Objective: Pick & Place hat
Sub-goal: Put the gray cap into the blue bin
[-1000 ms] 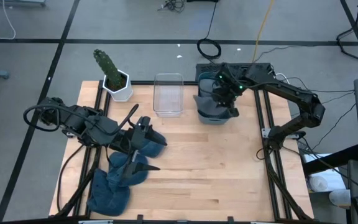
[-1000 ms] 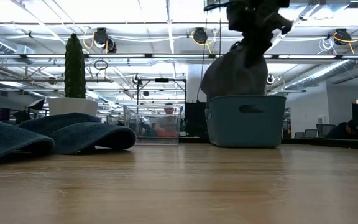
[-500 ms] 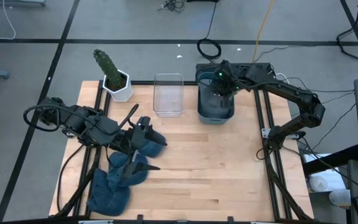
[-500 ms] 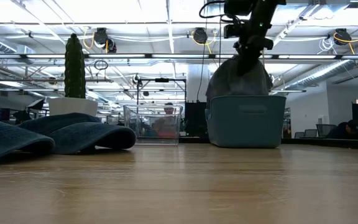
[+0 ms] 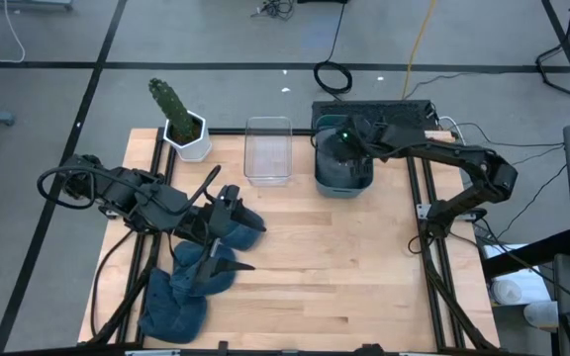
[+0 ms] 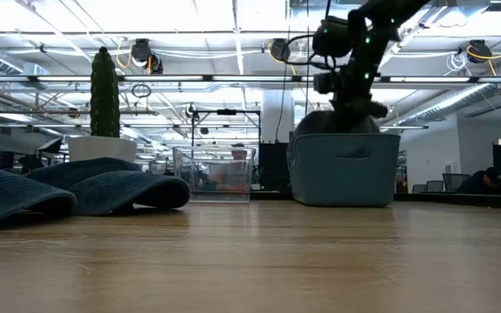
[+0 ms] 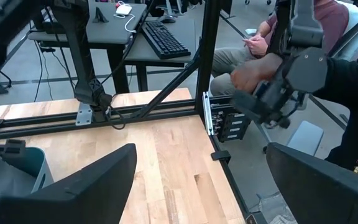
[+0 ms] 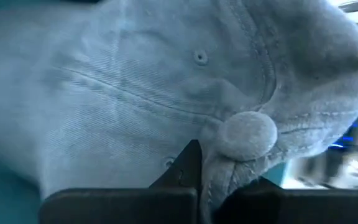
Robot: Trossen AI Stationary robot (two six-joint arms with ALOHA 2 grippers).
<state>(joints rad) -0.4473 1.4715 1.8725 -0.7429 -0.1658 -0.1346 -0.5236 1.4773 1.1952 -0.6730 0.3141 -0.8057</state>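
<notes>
Placing step: right claw (image 5: 347, 138) pinched shut on grey hat (image 8: 185, 99), down inside teal bin (image 5: 342, 180) upper middle. Next up: let go, lift clear. Left claw (image 5: 228, 201) wide open, empty, lower left over blue hats (image 5: 181, 297).

Even bright overhead light, ceiling strip lamps (image 6: 50, 19) glaring white in the low view, soft short shadows on the worktop (image 5: 325, 257), near worktop boards blurred low down, grey hat (image 8: 166, 87) close, soft-focused, blue-tinted
</notes>
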